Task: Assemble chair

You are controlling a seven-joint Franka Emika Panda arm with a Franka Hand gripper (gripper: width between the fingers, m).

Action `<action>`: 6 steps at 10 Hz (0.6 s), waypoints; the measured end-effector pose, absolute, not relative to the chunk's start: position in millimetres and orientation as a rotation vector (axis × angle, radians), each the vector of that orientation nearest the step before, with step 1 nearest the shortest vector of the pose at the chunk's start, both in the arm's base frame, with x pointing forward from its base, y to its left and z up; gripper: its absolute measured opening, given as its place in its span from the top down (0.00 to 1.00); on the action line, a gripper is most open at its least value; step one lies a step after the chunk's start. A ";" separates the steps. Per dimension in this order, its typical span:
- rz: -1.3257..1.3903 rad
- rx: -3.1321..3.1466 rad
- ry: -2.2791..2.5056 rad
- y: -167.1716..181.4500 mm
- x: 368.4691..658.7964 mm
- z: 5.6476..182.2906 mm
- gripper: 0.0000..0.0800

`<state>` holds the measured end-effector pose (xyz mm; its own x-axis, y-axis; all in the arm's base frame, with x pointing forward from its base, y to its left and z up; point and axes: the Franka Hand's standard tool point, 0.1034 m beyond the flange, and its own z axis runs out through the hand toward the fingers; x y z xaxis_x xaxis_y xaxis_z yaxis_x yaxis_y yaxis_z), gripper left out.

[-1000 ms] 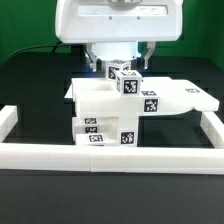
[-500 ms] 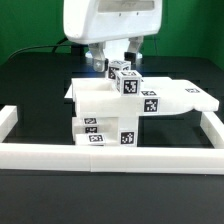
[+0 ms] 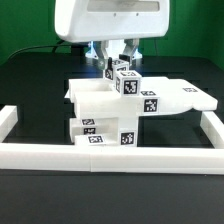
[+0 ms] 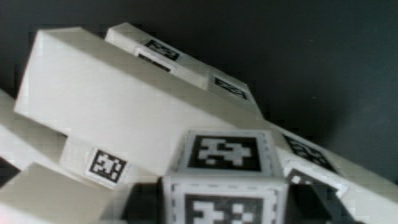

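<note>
At the frame's upper centre stays the arm's white housing, which half a second earlier sat in much the same place; the gripper [image 3: 117, 55] now hangs directly over the small tagged block [image 3: 126, 80] that crowns the half-built chair [image 3: 130, 103].

Its fingers [image 3: 107, 50] reach down on either side of the block's far end, drawn in from their earlier wide spread. The pads most likely already press the block; the dark fingers show at the bottom of the wrist view, on both sides of the block, with marker tags looming large on the block's faces [image 4: 226, 172].

The chair stands mid-frame in the exterior view, inside the low white border rail [image 3: 110, 153] that runs across the lower part of the picture and up both sides. A broad flat plate [image 3: 170, 98] spreads toward the exterior view's right, resting on stacked blocky parts [image 3: 105, 132] whose tags face the camera.

What the next move hinges on: the block lies straight below the tool, its upper end between the fingers, standing upright from the plate's rear. The grip likely needs no more closing, no sideways travel. Any tilt of the block as the fingers hold it could upset its seating.
</note>
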<state>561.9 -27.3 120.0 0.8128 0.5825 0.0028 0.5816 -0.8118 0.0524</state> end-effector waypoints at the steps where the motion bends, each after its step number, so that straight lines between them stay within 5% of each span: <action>1: 0.033 2.993 0.782 -27.3 561.9 120.0 0.65; 6: 0.088 3.088 0.145 -29.8 565.7 119.5 0.65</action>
<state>565.7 -29.8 119.5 0.9940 0.0947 0.0545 0.0920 -0.9944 0.0513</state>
